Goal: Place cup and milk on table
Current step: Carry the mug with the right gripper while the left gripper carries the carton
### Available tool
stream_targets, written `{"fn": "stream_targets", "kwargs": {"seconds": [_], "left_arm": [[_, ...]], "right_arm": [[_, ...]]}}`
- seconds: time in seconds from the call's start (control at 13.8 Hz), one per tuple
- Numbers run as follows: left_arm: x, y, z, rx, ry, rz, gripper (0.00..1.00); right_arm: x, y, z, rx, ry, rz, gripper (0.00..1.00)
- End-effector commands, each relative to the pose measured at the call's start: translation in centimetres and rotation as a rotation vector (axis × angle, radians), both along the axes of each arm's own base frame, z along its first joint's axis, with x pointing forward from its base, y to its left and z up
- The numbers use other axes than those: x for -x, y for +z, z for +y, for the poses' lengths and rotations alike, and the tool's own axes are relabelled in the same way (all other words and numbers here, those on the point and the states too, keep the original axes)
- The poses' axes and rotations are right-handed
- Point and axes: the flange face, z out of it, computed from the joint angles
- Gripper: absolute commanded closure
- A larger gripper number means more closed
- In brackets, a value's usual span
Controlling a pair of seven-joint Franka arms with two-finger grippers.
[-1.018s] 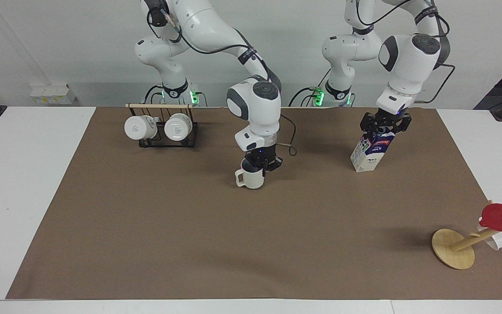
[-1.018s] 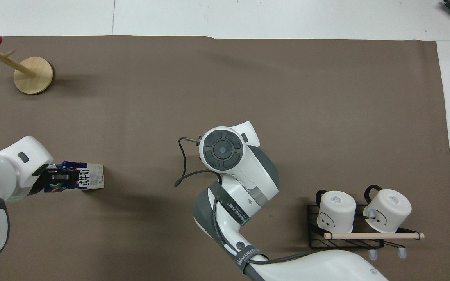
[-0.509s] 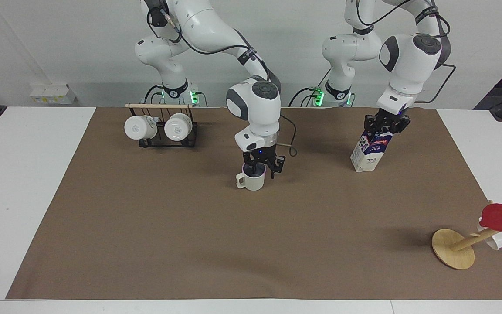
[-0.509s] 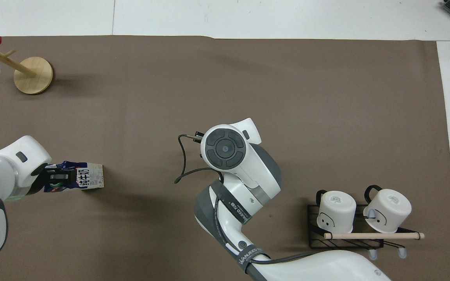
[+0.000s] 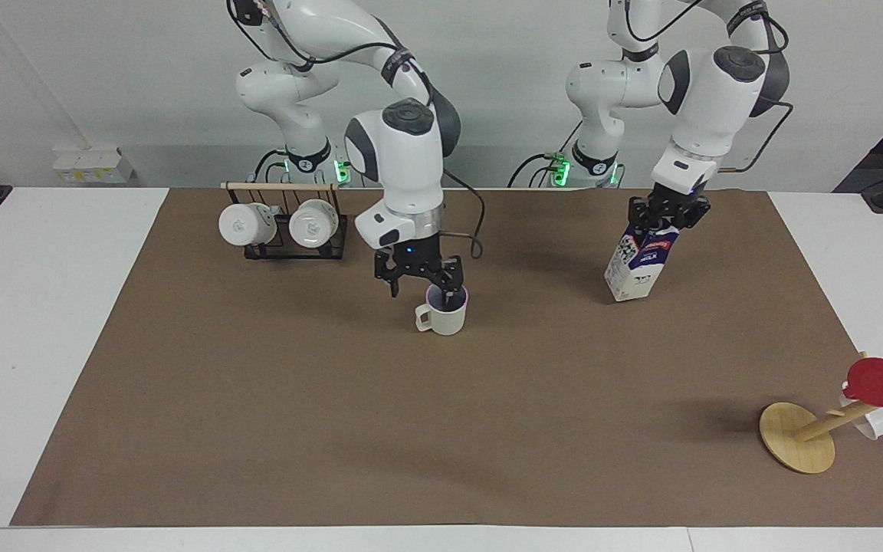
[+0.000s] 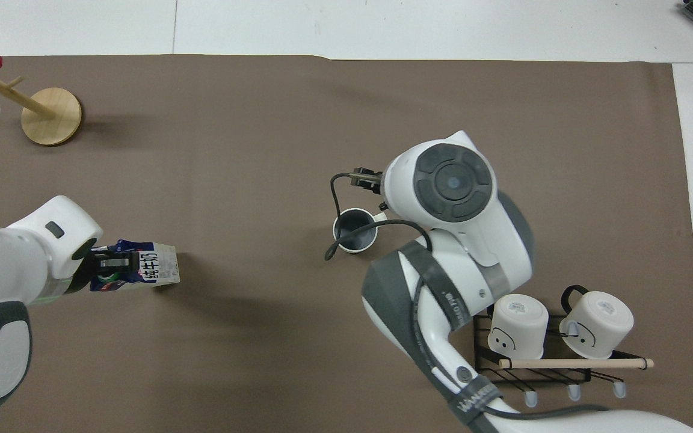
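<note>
Brown sheet on the worktop (image 5: 43, 345) carries the cup (image 5: 443, 314), upright near its middle with the handle toward my right arm's end. My right hand (image 5: 420, 282) hangs well above its rim and off to one side, fingers spread wide and holding nothing. My left hand (image 5: 667, 217) is closed on the gabled top of the milk (image 5: 633, 264), which tilts over the sheet toward my left arm's end; I cannot tell whether its base touches.

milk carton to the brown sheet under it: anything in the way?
Nothing visible. The left gripper holds the milk by its top, tilted, over bare brown sheet. The cup stands apart, toward the right arm's end.
</note>
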Motion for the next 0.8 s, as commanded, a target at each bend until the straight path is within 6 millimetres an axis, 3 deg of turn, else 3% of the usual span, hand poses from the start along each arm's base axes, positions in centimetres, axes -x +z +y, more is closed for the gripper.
{"fn": "stream_targets", "kwargs": {"seconds": [0.0, 0.15, 0.29, 0.44, 0.73], "left_arm": [[-1.1, 1.4, -6.3, 0.02, 0.018, -0.016, 0.48], [-2.7, 3.1, -10.4, 0.041, 0.039, -0.024, 0.49], [-3.2, 2.6, -15.3, 0.05, 0.007, -0.021, 0.49], [-3.9, 1.7, -17.4, 0.055, -0.007, -0.023, 0.49], [-4.8, -0.4, -18.7, 0.061, -0.019, -0.034, 0.49]], "right_arm": [[0.6, 2.5, -3.5, 0.031, 0.066, 0.035, 0.0], [0.7, 4.1, -6.3, 0.047, 0.069, 0.057, 0.0], [1.0, 5.8, -9.1, 0.059, 0.092, 0.08, 0.0], [1.4, 7.3, -11.8, 0.069, 0.092, 0.1, 0.0], [2.0, 10.7, -19.3, 0.027, 0.117, 0.119, 0.0]]}}
